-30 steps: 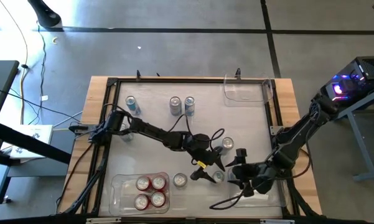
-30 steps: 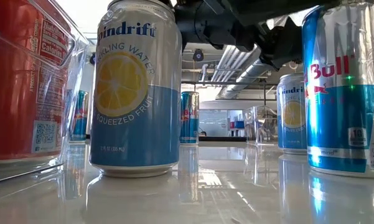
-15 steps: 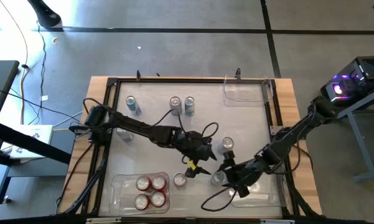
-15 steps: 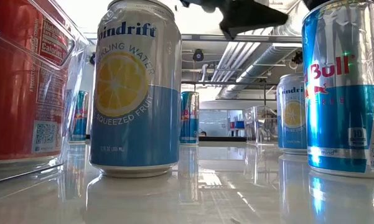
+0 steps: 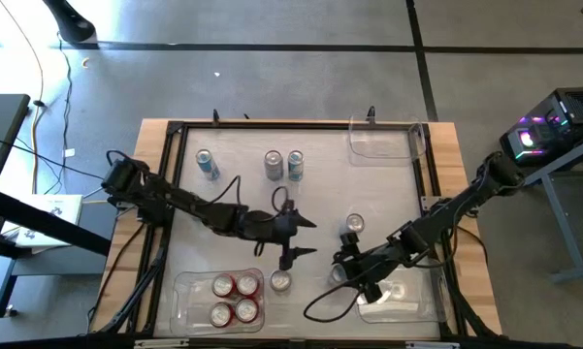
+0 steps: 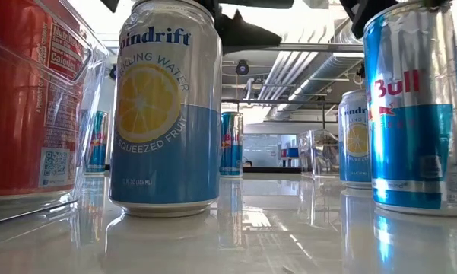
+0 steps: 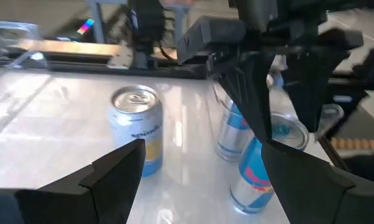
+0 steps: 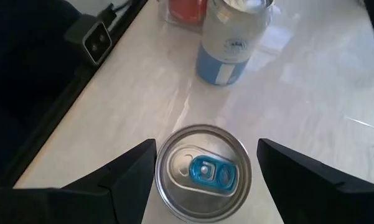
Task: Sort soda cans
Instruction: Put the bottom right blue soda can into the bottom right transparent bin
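A blue soda can stands upright near the table's near edge, also in the low view. My right gripper is open above it, one finger on either side of its silver top. My left gripper hovers open to the can's left, above the table and touching nothing. A silver-and-blue can stands just nearer than it, large in the low view. Another such can stands beyond the blue one. Several red cans sit upright in a clear bin. My right gripper comes from above, pointing down, its fingers flanking the blue can's top rim. The can stands on its base on the table. Whether the fingers touch the rim I cannot tell.
Three more cans stand in a row near the far edge. One clear bin sits at the far right corner and another at the near right, beneath my right arm. Bare tabletop lies in the middle.
My left gripper has drawn back from the blue can toward the table's left and slightly toward the far edge, staying open. My right gripper has moved left and come over the blue can. In the low view the blue can has shifted slightly.
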